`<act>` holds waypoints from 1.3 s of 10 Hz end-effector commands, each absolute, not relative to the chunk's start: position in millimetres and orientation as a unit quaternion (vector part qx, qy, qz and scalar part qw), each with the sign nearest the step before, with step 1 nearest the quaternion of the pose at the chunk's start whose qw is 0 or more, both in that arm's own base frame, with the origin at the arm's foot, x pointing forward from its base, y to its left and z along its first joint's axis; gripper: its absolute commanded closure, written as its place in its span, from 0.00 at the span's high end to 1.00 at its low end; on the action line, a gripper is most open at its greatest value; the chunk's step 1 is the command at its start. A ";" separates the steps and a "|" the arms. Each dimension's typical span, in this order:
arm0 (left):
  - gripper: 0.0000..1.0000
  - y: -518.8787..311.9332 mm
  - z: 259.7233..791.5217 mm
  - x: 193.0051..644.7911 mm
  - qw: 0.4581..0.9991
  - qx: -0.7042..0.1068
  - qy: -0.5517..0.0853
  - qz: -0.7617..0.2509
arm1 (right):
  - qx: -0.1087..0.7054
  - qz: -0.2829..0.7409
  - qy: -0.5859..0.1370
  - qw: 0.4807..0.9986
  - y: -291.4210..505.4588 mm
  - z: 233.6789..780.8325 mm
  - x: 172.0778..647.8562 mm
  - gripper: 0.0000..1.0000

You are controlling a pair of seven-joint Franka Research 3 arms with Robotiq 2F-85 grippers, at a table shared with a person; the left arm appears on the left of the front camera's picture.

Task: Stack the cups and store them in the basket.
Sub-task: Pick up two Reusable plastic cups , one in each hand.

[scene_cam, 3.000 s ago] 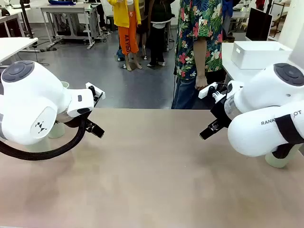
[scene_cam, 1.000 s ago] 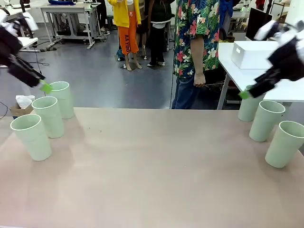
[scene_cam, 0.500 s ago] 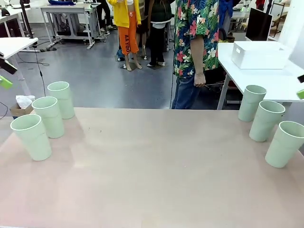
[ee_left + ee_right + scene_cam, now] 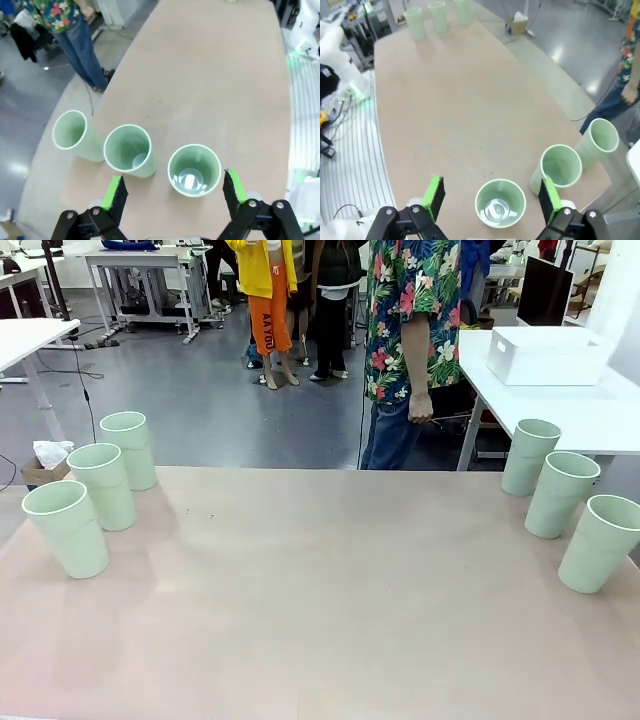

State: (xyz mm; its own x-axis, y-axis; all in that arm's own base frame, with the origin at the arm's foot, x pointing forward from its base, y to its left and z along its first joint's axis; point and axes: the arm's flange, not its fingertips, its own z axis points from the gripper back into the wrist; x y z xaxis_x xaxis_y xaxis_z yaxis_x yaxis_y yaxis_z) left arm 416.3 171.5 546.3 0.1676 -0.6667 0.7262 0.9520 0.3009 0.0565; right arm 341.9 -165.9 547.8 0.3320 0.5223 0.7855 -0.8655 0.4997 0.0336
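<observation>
Three pale green cups (image 4: 102, 485) stand upright in a row at the table's left end, and three more cups (image 4: 560, 493) at its right end. The white basket (image 4: 548, 354) sits on a side table beyond the far right corner. Seen from the left wrist, my left gripper (image 4: 174, 187) hangs open high above the left cups, the nearest cup (image 4: 194, 170) lying between its fingers below. The right wrist view is much the same: my right gripper (image 4: 491, 195) is open and empty, high over the nearest right cup (image 4: 500, 202). All the cups are empty.
A person in a floral shirt (image 4: 415, 310) stands at the far edge of the table (image 4: 320, 590), one hand (image 4: 422, 408) hanging down. The left cups show far off (image 4: 438, 15) in the right wrist view. Other tables and people stand behind.
Both arms have lifted up and outward, uncovering the cups. Their green fingertips, still at the picture's edges half a second ago, have left the front view. The cups have not moved.
</observation>
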 end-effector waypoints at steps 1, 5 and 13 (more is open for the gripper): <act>1.00 175.0 536.6 433.2 0.719 -0.249 -0.344 -0.550 | 0.252 0.443 -0.388 0.768 -176.7 542.2 344.3 1.00; 1.00 174.4 535.8 431.4 0.689 -0.272 -0.374 -0.558 | 0.271 0.441 -0.425 0.743 -177.7 544.2 335.4 1.00; 1.00 170.8 538.2 429.1 0.683 -0.282 -0.381 -0.556 | 0.285 0.431 -0.424 0.744 -175.2 543.0 331.7 1.00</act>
State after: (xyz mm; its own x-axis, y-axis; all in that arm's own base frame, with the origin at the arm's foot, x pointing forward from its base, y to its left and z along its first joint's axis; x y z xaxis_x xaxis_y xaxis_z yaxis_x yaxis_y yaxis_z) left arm 428.9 172.2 538.7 0.0960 -0.5401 0.8361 0.9719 0.2321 0.0383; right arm 331.7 -174.1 541.9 0.2840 0.4021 0.8704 -0.8804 0.4690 0.0706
